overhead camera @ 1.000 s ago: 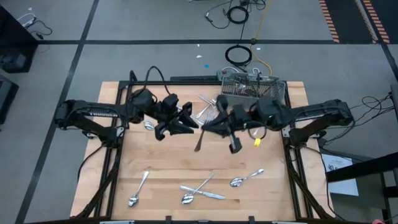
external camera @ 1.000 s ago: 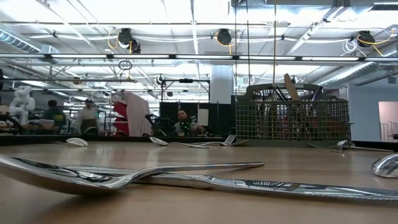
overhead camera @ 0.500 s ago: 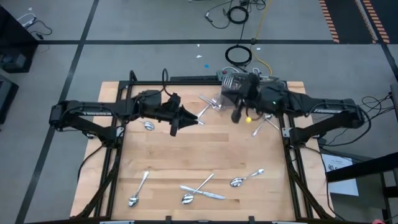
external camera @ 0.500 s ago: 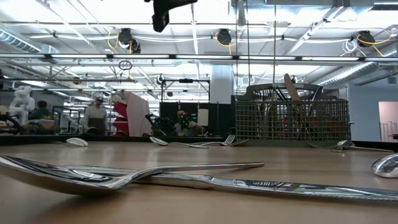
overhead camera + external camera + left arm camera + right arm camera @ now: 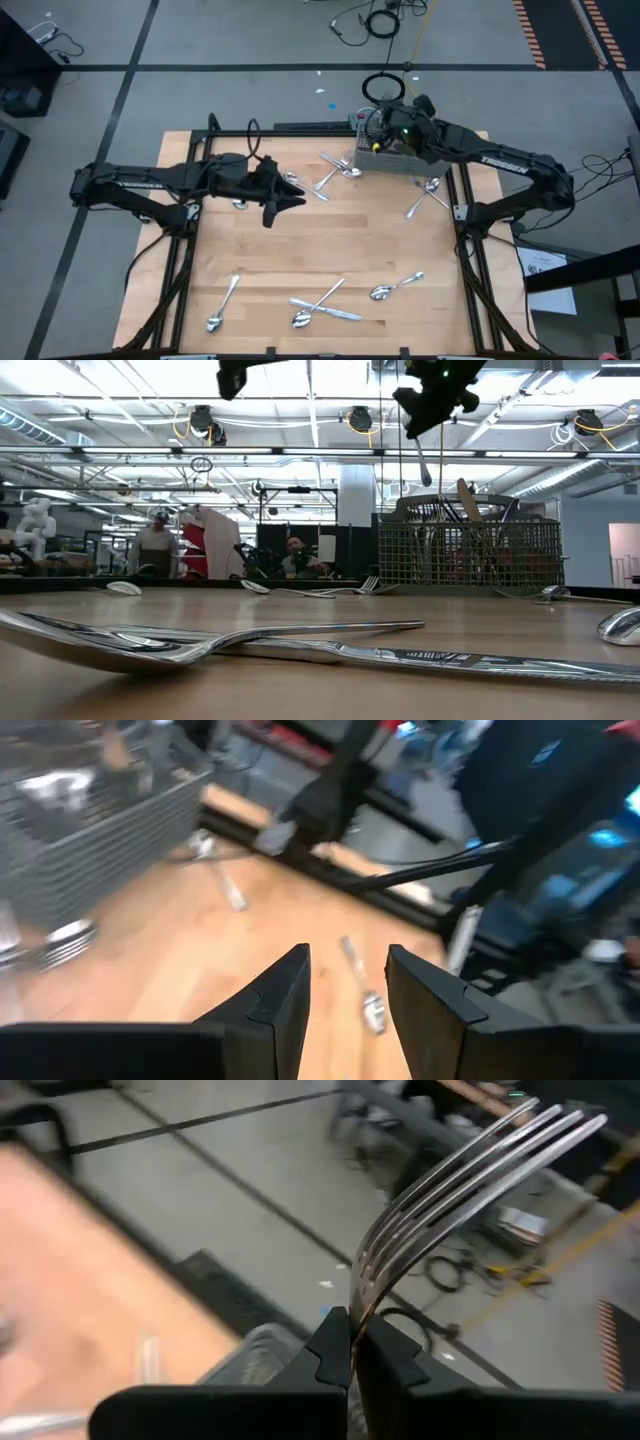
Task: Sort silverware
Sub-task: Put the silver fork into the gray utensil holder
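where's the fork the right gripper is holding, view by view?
High: hidden under the right gripper, above the wire basket.
Low: fork hangs handle-down from the gripper, top centre, over the basket.
Left wrist: not in it.
Right wrist: fork clamped, tines out.
Shared landmark: the basket.

One camera looked straight down on the whole counter [image 5: 330, 260], while another sat at counter height, close behind spoons, facing the room. Both showed the wire basket [image 5: 405, 155] [image 5: 470, 555]. Each wrist camera looked forward past its own claw.
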Robot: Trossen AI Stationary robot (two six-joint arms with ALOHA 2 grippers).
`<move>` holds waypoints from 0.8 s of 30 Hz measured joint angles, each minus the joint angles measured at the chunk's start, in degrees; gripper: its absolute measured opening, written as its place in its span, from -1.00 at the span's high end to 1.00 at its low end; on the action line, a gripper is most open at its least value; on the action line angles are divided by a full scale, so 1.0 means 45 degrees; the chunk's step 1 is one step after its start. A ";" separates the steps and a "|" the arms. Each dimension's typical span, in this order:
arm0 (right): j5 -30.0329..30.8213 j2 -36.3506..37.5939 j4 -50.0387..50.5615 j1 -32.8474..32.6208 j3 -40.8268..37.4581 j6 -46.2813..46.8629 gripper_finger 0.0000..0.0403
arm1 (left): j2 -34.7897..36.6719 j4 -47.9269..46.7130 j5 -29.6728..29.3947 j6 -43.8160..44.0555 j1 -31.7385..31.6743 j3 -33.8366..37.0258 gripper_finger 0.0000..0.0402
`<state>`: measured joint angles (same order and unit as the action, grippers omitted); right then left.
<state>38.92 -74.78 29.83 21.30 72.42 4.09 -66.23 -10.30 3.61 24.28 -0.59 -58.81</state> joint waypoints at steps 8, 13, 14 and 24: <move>0.1253 -0.1308 -0.0628 0.0450 0.0000 -0.0302 1.00 | 0.0261 -0.0740 -0.1402 0.0078 0.0792 0.0000 0.31; 0.2310 -0.1766 -0.1822 0.0409 -0.0543 -0.0980 1.00 | 0.0256 -0.0933 -0.2090 0.0097 0.1113 0.0000 0.31; 0.2323 -0.1676 -0.2359 0.0409 -0.0855 -0.1015 1.00 | 0.0256 -0.0989 -0.2175 0.0138 0.1170 0.0000 0.31; 0.2587 -0.0385 -0.6693 0.0418 -0.4364 -0.1971 1.00 | 0.0256 -0.0934 -0.2649 0.0200 0.1412 0.0000 0.31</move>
<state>50.56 -76.51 -0.29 23.18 52.78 -4.78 -65.08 -14.50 -8.31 25.18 5.76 -58.81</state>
